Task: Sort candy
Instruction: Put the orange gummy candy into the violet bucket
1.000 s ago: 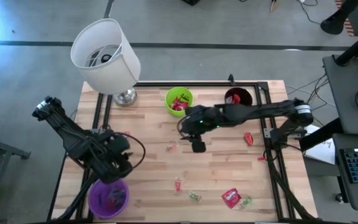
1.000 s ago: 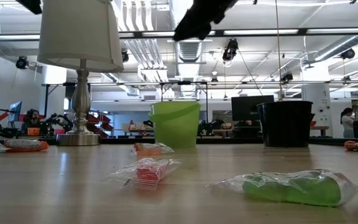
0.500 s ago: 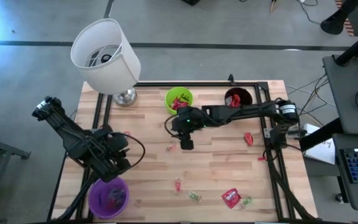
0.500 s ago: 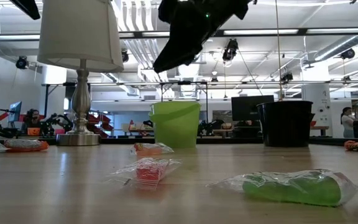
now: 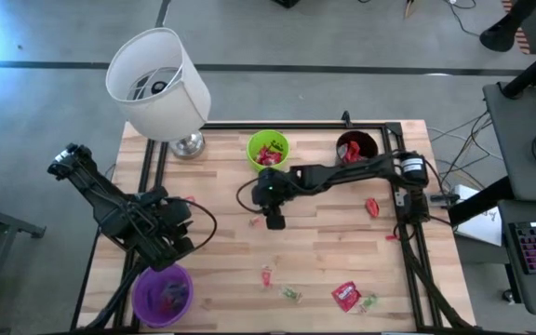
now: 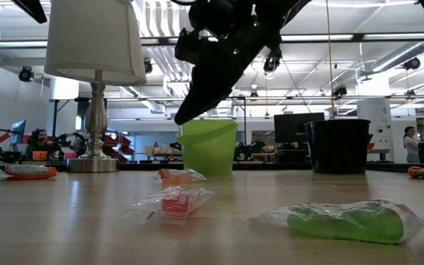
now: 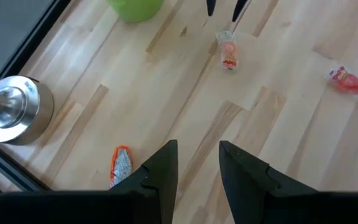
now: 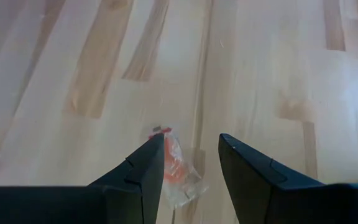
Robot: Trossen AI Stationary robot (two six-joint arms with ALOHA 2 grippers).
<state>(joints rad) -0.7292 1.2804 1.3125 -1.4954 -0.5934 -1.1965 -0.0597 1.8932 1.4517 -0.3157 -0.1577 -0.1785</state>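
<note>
Small wrapped candies lie scattered on the wooden table (image 5: pixel 324 251). My right gripper (image 5: pixel 273 220) is open and reaches in from the right. It hangs above an orange-red candy in a clear wrapper (image 8: pixel 174 163), which shows between its fingers; the same candy (image 5: pixel 257 221) lies flat on the table. In the low view the right gripper (image 6: pixel 186 114) is well above that candy (image 6: pixel 179 177). My left gripper (image 7: pixel 197 165) is open over bare wood near the purple cup (image 5: pixel 162 294), with an orange piece (image 7: pixel 122 163) lying beside it.
The green cup (image 5: pixel 268 151) with red sweets and the black cup (image 5: pixel 355 146) stand at the far edge. A lamp (image 5: pixel 156 84) stands at the far left corner. More candy lies near the near edge: a red packet (image 5: pixel 346 296), a green piece (image 5: pixel 370 301), and a red one (image 5: pixel 371 207).
My right gripper has moved toward the table's left and come down toward the orange-red candy in the middle of the table. It has stayed open. The candies have not moved.
</note>
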